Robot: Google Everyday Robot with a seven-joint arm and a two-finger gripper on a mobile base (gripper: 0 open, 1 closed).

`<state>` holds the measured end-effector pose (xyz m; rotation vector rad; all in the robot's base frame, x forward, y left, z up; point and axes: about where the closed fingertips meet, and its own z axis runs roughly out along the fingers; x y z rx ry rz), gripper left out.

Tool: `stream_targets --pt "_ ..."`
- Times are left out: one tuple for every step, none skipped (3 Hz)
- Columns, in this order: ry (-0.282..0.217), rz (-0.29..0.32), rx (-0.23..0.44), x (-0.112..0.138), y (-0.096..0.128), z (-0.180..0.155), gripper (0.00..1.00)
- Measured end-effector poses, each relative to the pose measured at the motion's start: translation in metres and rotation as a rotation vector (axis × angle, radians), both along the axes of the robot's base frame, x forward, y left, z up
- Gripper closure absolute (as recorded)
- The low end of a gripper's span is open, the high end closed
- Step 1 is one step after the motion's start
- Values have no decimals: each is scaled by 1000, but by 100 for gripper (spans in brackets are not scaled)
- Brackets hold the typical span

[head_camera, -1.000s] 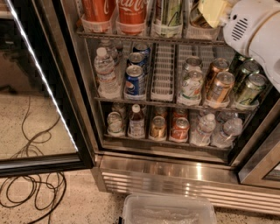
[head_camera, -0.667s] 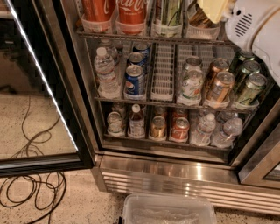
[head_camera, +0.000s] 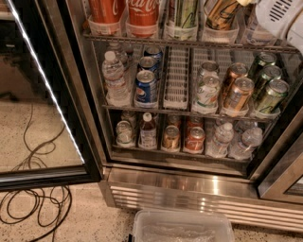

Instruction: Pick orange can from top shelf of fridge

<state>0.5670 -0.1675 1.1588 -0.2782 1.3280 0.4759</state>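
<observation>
The orange can [head_camera: 220, 13], tall, gold-orange with dark streaks, is held slightly tilted by my gripper, being lifted from a clear holder [head_camera: 218, 34] on the top shelf [head_camera: 189, 43] of the fridge [head_camera: 189, 186]. Only its lower part shows; its top is cut off by the frame edge. My gripper [head_camera: 247, 2] is at the top edge just right of the can, on the white arm [head_camera: 280, 16] in the upper right corner. Where it touches the can is hidden. Two red Coca-Cola cans [head_camera: 142, 13] and a green can [head_camera: 182, 14] stand to the left on the same shelf.
The black-framed glass door [head_camera: 42, 94] with its LED strip stands open at the left. The middle rack holds a water bottle [head_camera: 115, 75], Pepsi cans [head_camera: 146, 86], copper cans [head_camera: 237, 93] and green cans [head_camera: 271, 97]. A clear plastic bin [head_camera: 182, 228] and cables [head_camera: 33, 208] lie on the floor.
The white arm and gripper have moved up and to the right, toward the top corner. The gold-orange can, earlier covered by the gripper, now shows being lifted from its holder.
</observation>
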Motion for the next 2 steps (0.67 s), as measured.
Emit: stream_targets --pt "52 110 14 -17 6 -7 100" --pt "139 250 31 -40 16 -28 100"
